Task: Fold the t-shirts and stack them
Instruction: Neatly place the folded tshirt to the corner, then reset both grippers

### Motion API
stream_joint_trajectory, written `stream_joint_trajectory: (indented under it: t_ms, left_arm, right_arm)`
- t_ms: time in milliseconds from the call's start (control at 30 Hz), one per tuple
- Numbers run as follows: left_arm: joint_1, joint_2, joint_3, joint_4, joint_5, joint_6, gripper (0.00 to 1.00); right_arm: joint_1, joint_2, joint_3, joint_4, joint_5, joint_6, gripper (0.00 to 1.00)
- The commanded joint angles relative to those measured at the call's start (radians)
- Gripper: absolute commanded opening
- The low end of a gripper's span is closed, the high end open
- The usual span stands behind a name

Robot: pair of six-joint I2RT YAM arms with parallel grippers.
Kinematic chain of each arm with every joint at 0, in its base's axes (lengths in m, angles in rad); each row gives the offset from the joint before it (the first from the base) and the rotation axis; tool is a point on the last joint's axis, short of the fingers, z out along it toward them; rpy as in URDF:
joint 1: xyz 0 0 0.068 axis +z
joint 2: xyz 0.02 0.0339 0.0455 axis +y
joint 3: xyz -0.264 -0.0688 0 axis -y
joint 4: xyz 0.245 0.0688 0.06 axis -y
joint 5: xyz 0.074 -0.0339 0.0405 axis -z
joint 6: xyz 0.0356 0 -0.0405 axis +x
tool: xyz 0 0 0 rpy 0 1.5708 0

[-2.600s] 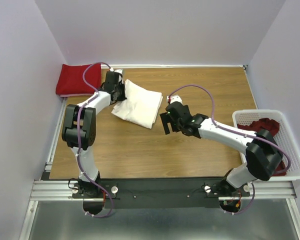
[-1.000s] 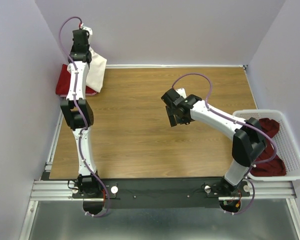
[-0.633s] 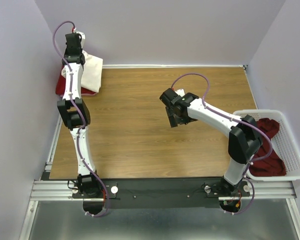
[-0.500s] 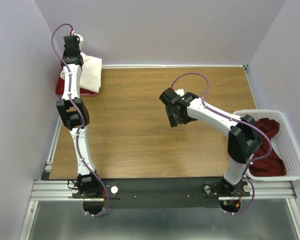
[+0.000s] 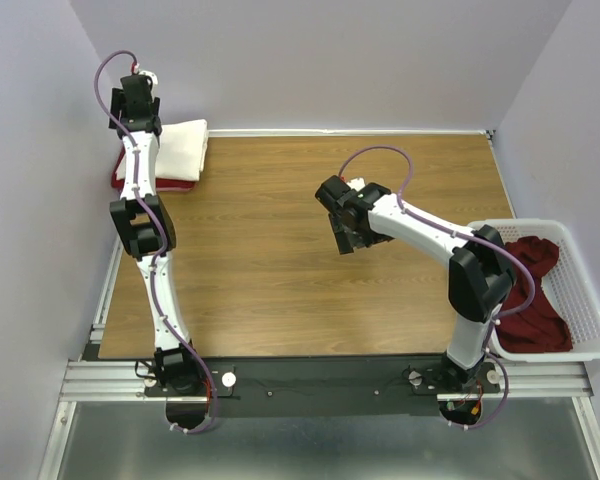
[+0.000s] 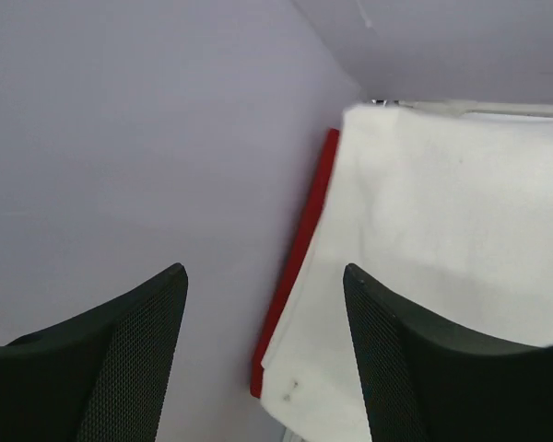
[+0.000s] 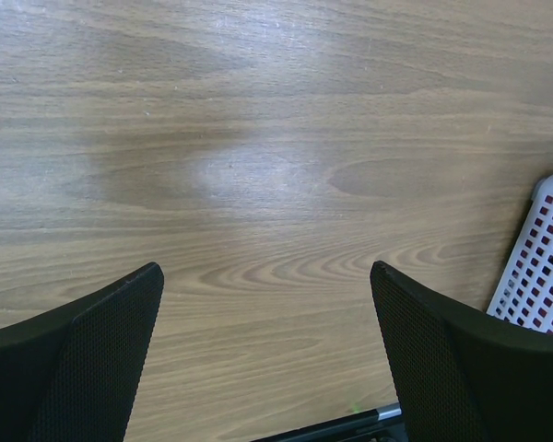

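A folded cream-white t-shirt (image 5: pixel 180 150) lies on top of a folded bright red t-shirt (image 5: pixel 130 182) at the table's far left corner. In the left wrist view the cream t-shirt (image 6: pixel 442 212) covers the red one (image 6: pixel 304 244), leaving only a thin red edge. My left gripper (image 5: pixel 132 105) hangs above the stack's left edge by the wall; it (image 6: pixel 263 350) is open and holds nothing. My right gripper (image 5: pixel 345 238) hovers over bare wood mid-table, and it (image 7: pixel 267 350) is open and holds nothing. A dark red t-shirt (image 5: pixel 528 290) lies crumpled in the basket.
A white lattice basket (image 5: pixel 580 262) stands at the table's right edge, and its corner (image 7: pixel 544 267) shows in the right wrist view. Purple walls close in on the left, back and right. The wooden table (image 5: pixel 280 280) spans the middle.
My left gripper opened and let go of the cream t-shirt, which settled flat on the red one. The left arm moved far back and to the left. The right arm barely moved.
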Motion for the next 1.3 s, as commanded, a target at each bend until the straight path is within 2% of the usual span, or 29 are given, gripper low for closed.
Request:
stream_joint_trajectory:
  t_ms: [0,100,133,300,433,467,500,533,667,700,733,833,867,900,967,1000,1100,1267]
  left_arm:
    - [0.009,-0.062,-0.055,0.047,-0.01,-0.046,0.77]
    - [-0.008,-0.158,-0.118,0.08,0.03,-0.136,0.77]
    - [-0.03,-0.188,-0.18,0.095,0.077,-0.158,0.77]
    - [-0.151,-0.411,-0.429,0.212,0.121,-0.248,0.77]
    - [-0.301,-0.576,-0.578,0.225,0.151,-0.305,0.77]
    - [-0.301,-0.618,-0.616,0.225,0.165,-0.32,0.77]
    - [-0.342,-0.705,-0.657,0.248,0.174,-0.336,0.77]
    - [-0.365,-0.75,-0.75,0.268,0.175,-0.366,0.77]
    - [-0.412,-0.986,-0.967,0.323,0.312,-0.527,0.77]
    - [-0.413,-1.097,-1.016,0.346,0.337,-0.552,0.77]
    - [-0.413,-1.159,-1.126,0.36,0.352,-0.569,0.77]
    - [-0.413,-1.433,-1.351,0.428,0.319,-0.584,0.77]
    - [-0.413,-1.502,-1.4,0.446,0.259,-0.577,0.77]
    - [-0.413,-1.646,-1.476,0.446,0.222,-0.569,0.78]
    - [-0.413,-1.779,-1.539,0.446,0.128,-0.544,0.78]
    - [-0.412,-1.901,-1.569,0.445,0.101,-0.52,0.78]
    - [-0.413,-2.096,-1.667,0.431,0.023,-0.498,0.78]
    - [-0.413,-2.291,-1.793,0.388,-0.084,-0.512,0.78]
  right_arm:
    - [-0.003,0.006,0.05,-0.011,0.054,-0.001,0.99]
    - [-0.003,0.003,0.067,0.003,0.078,-0.015,0.99]
    - [-0.004,0.001,0.07,0.009,0.1,-0.018,0.99]
    - [-0.041,-0.043,0.055,0.035,0.137,-0.003,0.99]
    - [-0.122,-0.17,0.003,0.087,0.135,0.006,1.0]
    - [-0.139,-0.203,-0.012,0.099,0.137,0.006,1.0]
    - [-0.156,-0.232,-0.029,0.115,0.138,0.002,1.0]
    - [-0.173,-0.258,-0.067,0.129,0.15,-0.004,1.0]
    - [-0.262,-0.428,-0.149,0.2,0.19,-0.018,1.0]
    - [-0.271,-0.503,-0.164,0.213,0.2,-0.024,1.0]
    - [-0.279,-0.543,-0.178,0.23,0.222,-0.044,1.0]
    - [-0.284,-0.69,-0.232,0.279,0.267,-0.082,1.0]
    - [-0.284,-0.735,-0.255,0.297,0.267,-0.087,1.0]
    - [-0.284,-0.81,-0.27,0.305,0.275,-0.096,1.0]
    - [-0.284,-0.897,-0.301,0.334,0.267,-0.119,1.0]
    - [-0.285,-0.936,-0.339,0.345,0.27,-0.128,1.0]
    - [-0.284,-1.098,-0.405,0.391,0.269,-0.141,1.0]
    - [-0.284,-1.307,-0.52,0.441,0.276,-0.162,1.0]
